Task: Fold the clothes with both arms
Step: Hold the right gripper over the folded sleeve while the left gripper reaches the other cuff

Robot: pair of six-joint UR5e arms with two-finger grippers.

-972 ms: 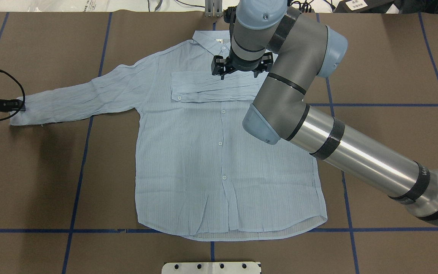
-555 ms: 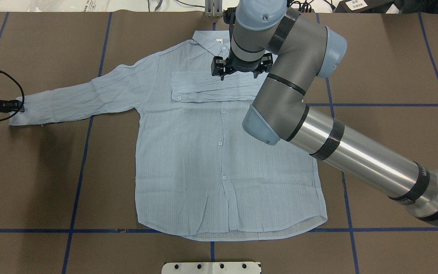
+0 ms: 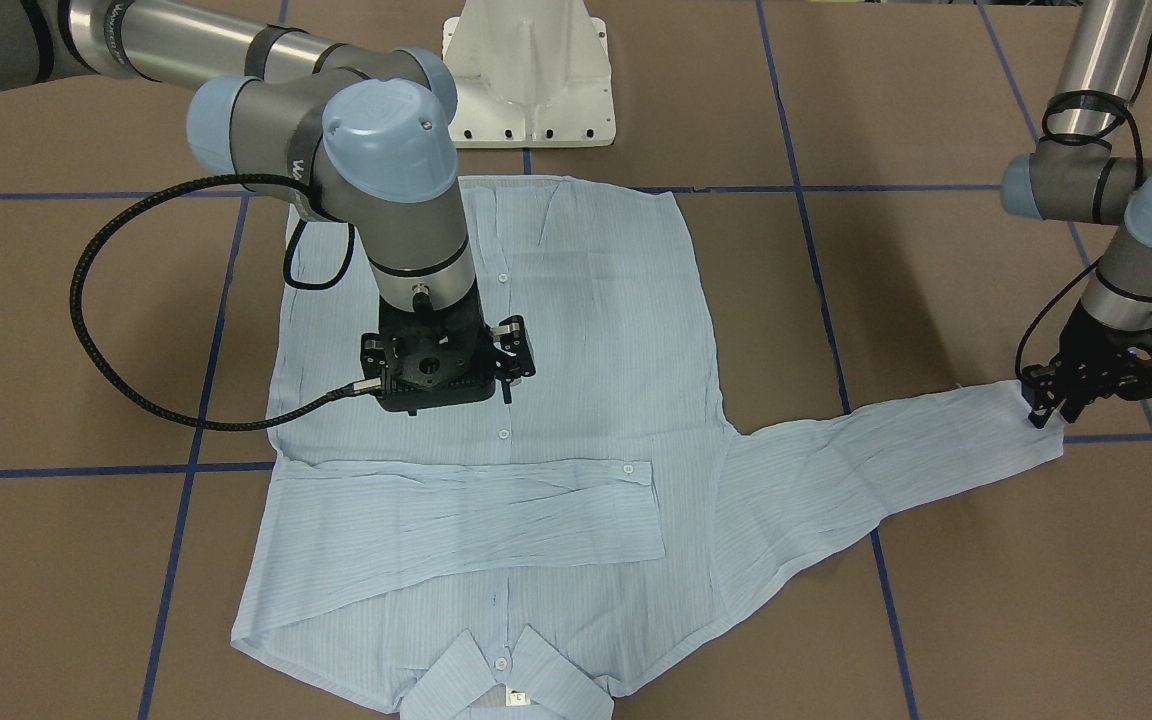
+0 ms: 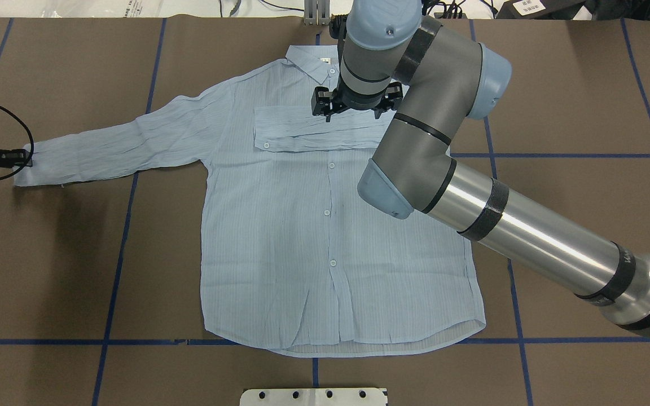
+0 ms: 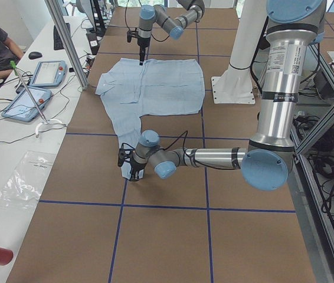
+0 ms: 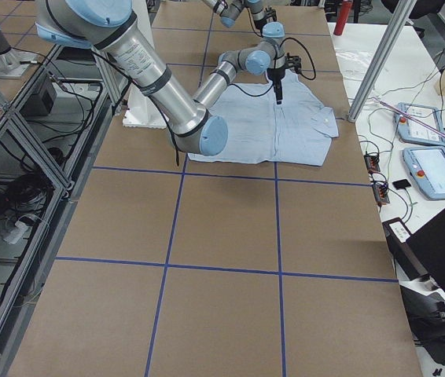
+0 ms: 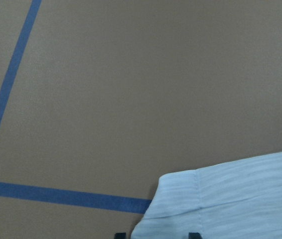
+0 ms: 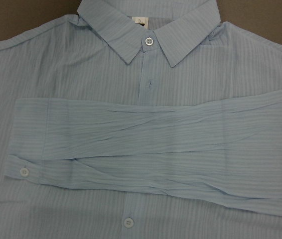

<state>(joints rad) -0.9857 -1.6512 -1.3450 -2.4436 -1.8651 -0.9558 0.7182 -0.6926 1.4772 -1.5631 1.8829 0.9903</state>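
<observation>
Brown tabletop (image 4: pixel 48 270) carries the shirt (image 4: pixel 302 242) flat, one sleeve (image 4: pixel 313 132) already folded just below the collar (image 4: pixel 308 59); right gripper (image 3: pixel 436 372) hovers nearby, wide open; left gripper (image 3: pixel 1046 405) spread astride the cuff (image 7: pixel 220 199) farthest from collar; you should pinch squarely, lift low, sweep collarward.

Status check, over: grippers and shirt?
Left gripper open at cuff. Right gripper open above folded sleeve. Shirt flat, other sleeve stretched out. Nothing in the way.
</observation>
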